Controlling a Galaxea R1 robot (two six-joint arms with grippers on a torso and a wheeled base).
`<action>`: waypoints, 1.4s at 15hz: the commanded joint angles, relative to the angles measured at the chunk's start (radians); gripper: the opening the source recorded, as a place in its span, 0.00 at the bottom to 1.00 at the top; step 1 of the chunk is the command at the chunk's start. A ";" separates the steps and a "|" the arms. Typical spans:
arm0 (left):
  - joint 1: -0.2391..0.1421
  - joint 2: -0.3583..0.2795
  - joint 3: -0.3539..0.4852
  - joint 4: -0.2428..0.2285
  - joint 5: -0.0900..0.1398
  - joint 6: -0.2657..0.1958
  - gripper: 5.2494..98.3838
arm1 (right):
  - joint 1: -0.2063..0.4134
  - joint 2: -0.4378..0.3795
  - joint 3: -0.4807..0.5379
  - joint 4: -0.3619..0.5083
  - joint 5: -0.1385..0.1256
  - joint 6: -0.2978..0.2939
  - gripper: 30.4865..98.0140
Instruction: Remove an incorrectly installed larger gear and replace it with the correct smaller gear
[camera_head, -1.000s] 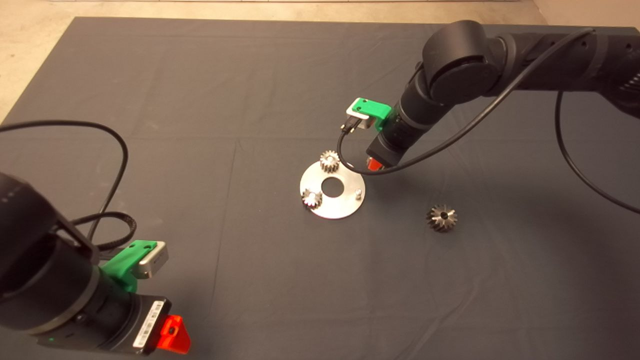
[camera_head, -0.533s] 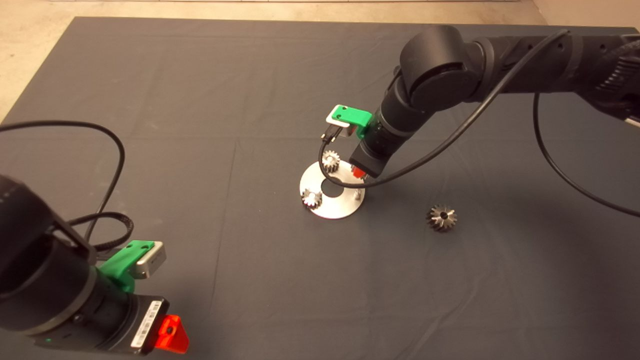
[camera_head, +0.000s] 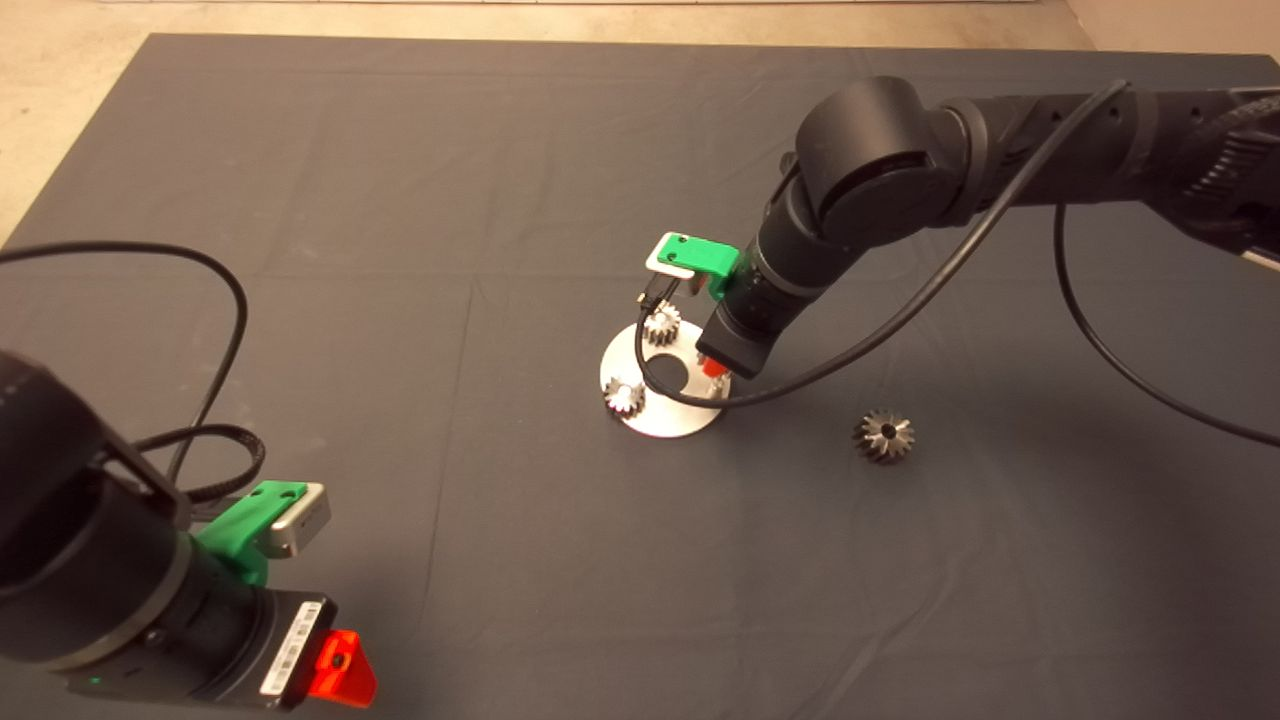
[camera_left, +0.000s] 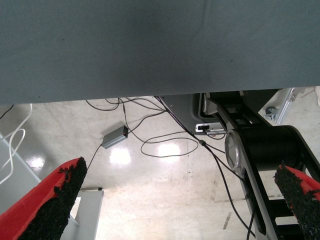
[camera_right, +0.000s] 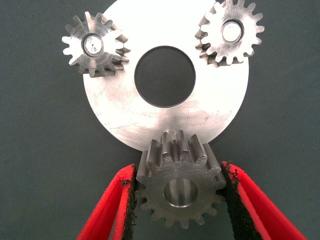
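Observation:
In the right wrist view my right gripper (camera_right: 179, 172) is shut on the smaller gear (camera_right: 180, 192), a dark spur gear with a round centre hole. It hangs just over the rim of the round silver plate (camera_right: 150, 120), where a peg (camera_right: 169, 134) peeks out behind it. In the head view the right gripper (camera_head: 712, 370) is at the plate's (camera_head: 672, 415) right side and hides the smaller gear. The larger gear (camera_head: 884, 436), flared and shiny, lies alone on the mat to the right of the plate. My left gripper (camera_head: 340, 672) is parked at the lower left, open.
Two silvery small gears (camera_right: 95, 45) (camera_right: 230, 32) sit on pegs on the plate around its big centre hole (camera_right: 165, 76). The right arm's black cable (camera_head: 700, 395) loops over the plate. The left wrist view shows the mat's edge, floor and cables (camera_left: 165, 145).
The right arm has moved from off the plate's back right to over its right edge and come down, with the smaller gear in its grip. The left arm and the larger gear have not moved.

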 joint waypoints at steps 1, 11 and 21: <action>-0.007 -0.003 0.016 0.001 0.133 -0.009 0.99 | 0.014 0.003 0.010 0.015 -0.001 0.004 0.15; -0.007 -0.003 0.016 0.001 0.133 -0.010 0.99 | -0.018 -0.009 0.008 0.008 -0.009 -0.002 0.15; -0.005 -0.003 0.016 0.001 0.133 -0.009 0.99 | -0.026 -0.006 0.007 -0.040 -0.024 -0.005 0.15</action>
